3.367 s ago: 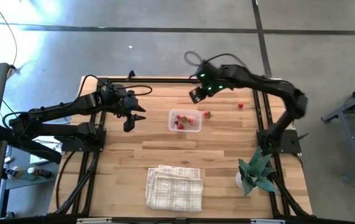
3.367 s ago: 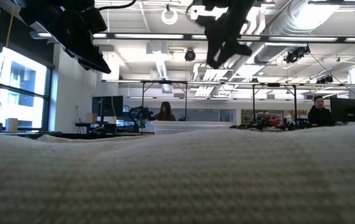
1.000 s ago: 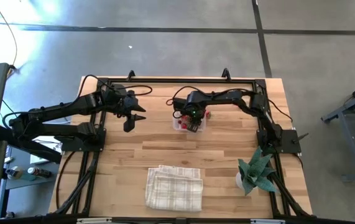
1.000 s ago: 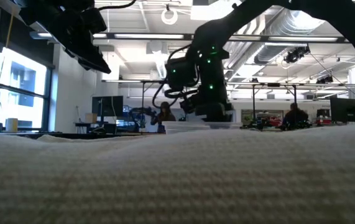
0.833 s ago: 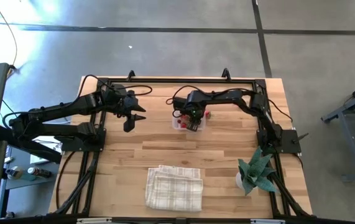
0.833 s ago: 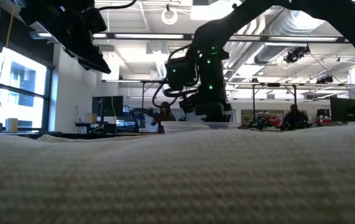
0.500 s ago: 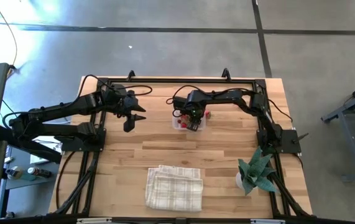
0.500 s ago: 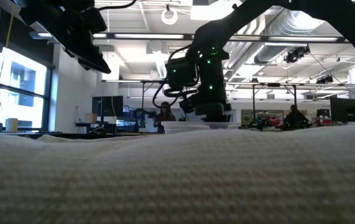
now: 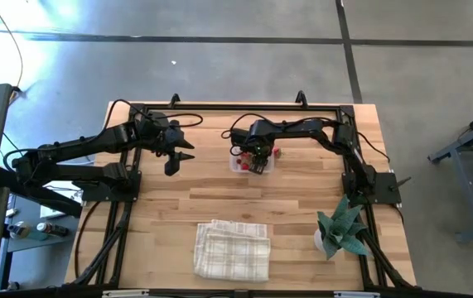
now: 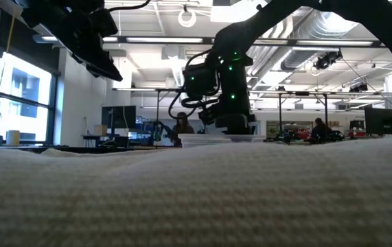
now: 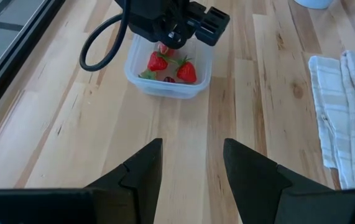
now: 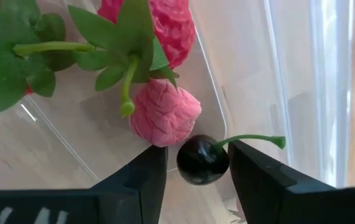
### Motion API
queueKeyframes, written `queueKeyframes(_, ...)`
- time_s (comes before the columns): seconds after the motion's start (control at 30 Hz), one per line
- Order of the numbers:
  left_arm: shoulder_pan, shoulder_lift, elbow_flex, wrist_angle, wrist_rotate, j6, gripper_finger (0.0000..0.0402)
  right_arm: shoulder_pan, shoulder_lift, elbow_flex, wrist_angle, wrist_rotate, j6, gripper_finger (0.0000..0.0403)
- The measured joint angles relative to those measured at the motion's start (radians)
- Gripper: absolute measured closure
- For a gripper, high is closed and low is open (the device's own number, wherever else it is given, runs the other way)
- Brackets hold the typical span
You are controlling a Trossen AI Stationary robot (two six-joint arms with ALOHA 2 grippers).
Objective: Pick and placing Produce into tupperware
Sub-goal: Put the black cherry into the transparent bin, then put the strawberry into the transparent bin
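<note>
We saw the right gripper (image 9: 253,161) low inside the clear container (image 11: 166,66), jaws spread around a dark cherry (image 12: 202,161) beside the strawberries (image 11: 187,72). The left gripper (image 9: 180,156) hung apart over the tabletop (image 9: 302,207), jaws spread.

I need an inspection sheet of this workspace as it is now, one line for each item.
Surface: wooden table, light planks.
Job's things: clear tupperware holds red strawberries, a pink raspberry and a dark cherry; one red piece lies outside beside it.
Clutter: folded checked cloth; potted plant.
Grippers: right gripper inside the tupperware, open astride the cherry; left gripper open, waiting over bare table.
Cables: black cable on the right arm.
Surroundings: concrete floor; people far behind.
</note>
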Motion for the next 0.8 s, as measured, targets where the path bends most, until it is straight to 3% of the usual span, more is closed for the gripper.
queueKeyframes(0.37,0.000,0.000,0.000,0.000,0.000,0.000,0.0243,0.008,0.001,0.093,-0.070,0.013,0.025,0.0240)
queueKeyframes(0.8,0.000,0.000,0.000,0.000,0.000,0.000,0.0243,0.009,0.001,0.305,-0.317,0.040,0.109,0.0240)
